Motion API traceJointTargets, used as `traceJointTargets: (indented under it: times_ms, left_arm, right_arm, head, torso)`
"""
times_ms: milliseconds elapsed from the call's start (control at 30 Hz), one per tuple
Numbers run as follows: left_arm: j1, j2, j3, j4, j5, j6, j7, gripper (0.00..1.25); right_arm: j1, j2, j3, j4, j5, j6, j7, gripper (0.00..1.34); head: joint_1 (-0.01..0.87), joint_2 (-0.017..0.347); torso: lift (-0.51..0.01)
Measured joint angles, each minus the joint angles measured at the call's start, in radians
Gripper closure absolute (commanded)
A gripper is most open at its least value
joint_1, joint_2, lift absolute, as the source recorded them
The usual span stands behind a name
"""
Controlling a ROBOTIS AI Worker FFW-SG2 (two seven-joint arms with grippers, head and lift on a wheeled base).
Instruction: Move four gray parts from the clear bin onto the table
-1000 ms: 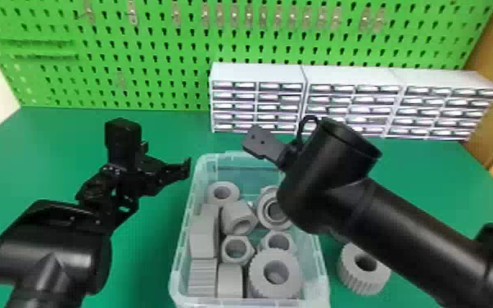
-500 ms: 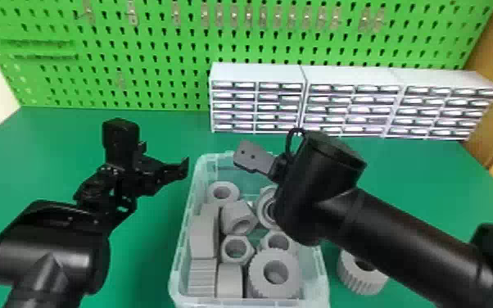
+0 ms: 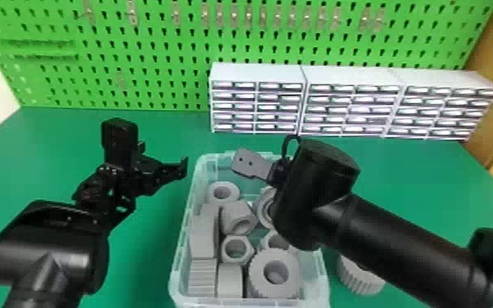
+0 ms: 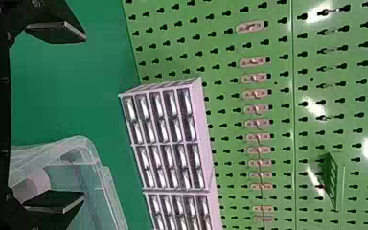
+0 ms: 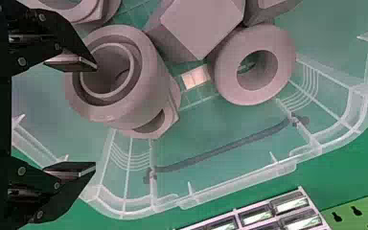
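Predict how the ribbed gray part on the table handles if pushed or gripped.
The ribbed gray part seems to stand on a flat end, ridges running upward, so a push would probably slide it rather than roll it. Its even, unsagging outline suggests it is stiff. Those side ridges may limit slipping in a grip.

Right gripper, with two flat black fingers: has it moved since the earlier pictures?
Yes. In the head view, the right gripper has shifted left and lower, away from the white drawer cabinets, which stay in place.
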Motion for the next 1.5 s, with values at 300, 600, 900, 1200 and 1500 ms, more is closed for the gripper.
traceJointTargets:
  times_ms: [300,600,900,1200,1500]
  left_arm:
    - [0.006,0.0,0.002,0.0,0.001,0.0,0.0,0.13]
    - [0.006,0.0,0.003,0.0,0.001,0.0,0.0,0.13]
    - [0.006,0.0,0.002,0.001,0.001,0.0,0.0,0.13]
    - [0.006,0.0,0.002,0.002,0.002,0.0,0.0,0.13]
    - [0.006,0.0,0.002,0.002,0.003,0.0,0.0,0.13]
  right_arm:
    - [0.016,0.01,-0.014,0.045,0.004,-0.051,0.0,0.52]
    - [0.022,0.012,-0.014,0.084,0.025,-0.089,-0.006,0.52]
    - [0.032,0.013,-0.026,0.11,0.03,-0.116,-0.057,0.52]
    - [0.047,0.021,-0.041,0.148,0.03,-0.162,-0.077,0.52]
    - [0.053,0.021,-0.043,0.174,0.028,-0.182,-0.083,0.59]
  head:
    - [0.686,0.026]
    - [0.686,0.026]
    - [0.686,0.026]
    - [0.686,0.026]
    - [0.686,0.026]
  torso:
    - [-0.05]
    - [-0.05]
    - [-0.05]
    - [-0.05]
    - [-0.05]
